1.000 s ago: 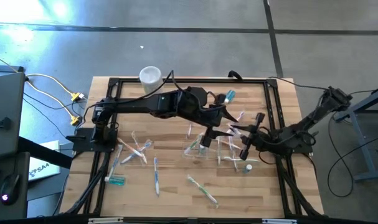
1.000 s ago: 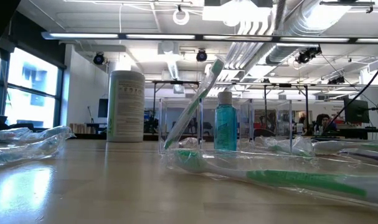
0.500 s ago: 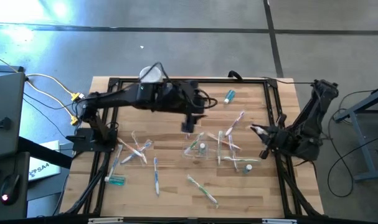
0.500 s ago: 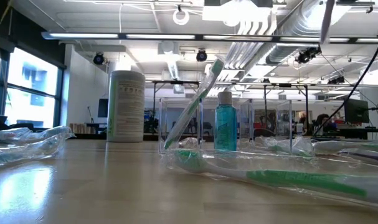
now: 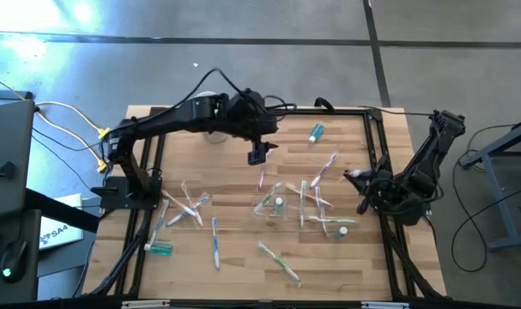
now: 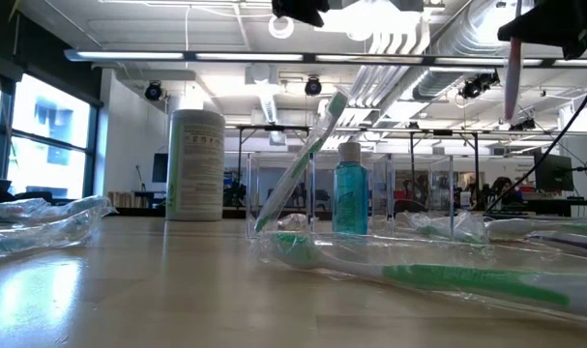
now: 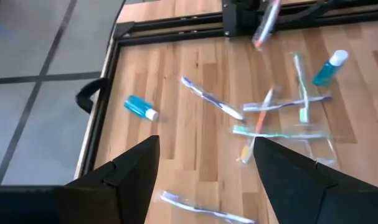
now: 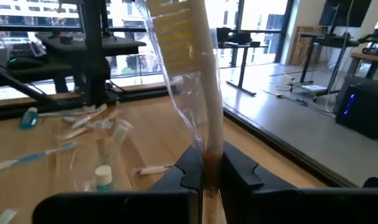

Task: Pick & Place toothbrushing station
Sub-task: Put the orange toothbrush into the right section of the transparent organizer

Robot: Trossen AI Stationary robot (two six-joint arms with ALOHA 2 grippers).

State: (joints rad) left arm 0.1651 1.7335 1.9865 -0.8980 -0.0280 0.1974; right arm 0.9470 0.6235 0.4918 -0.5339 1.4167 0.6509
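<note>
Two grippers are in play. The right gripper (image 8: 208, 169) is clamped on a wrapped toothbrush (image 8: 192, 68), taken high on the handle, with the bristle head standing upright above the jaws. In the high view this gripper (image 5: 356, 182) sits over the desk's 3 o'clock edge, near the frame rail. The left gripper (image 7: 201, 165) has its jaws apart and holds nothing; it hangs above the desk (image 5: 234, 275) toward 12 o'clock, just beside the white cylinder (image 6: 195, 164).

The clear cup (image 5: 271, 207) stands near the desk's centre, with a green toothbrush (image 6: 301, 159) leaning in it and a teal bottle (image 6: 350, 199) upright beside it. Loose wrapped brushes (image 5: 280, 262) lie scattered from 9 o'clock round to 5 o'clock. A teal tube (image 5: 316, 132) lies toward 1 o'clock, another (image 5: 160, 249) toward 8 o'clock.

Judgement on handling: the brushes are light, slim and stiff, but the film wrapper is slippery and may let the handle twist in the jaws. A hold at mid-handle, across the narrow width, looks safest. The cup is light and easily tipped, so the held brush should go in head up, without striking the rim.
</note>
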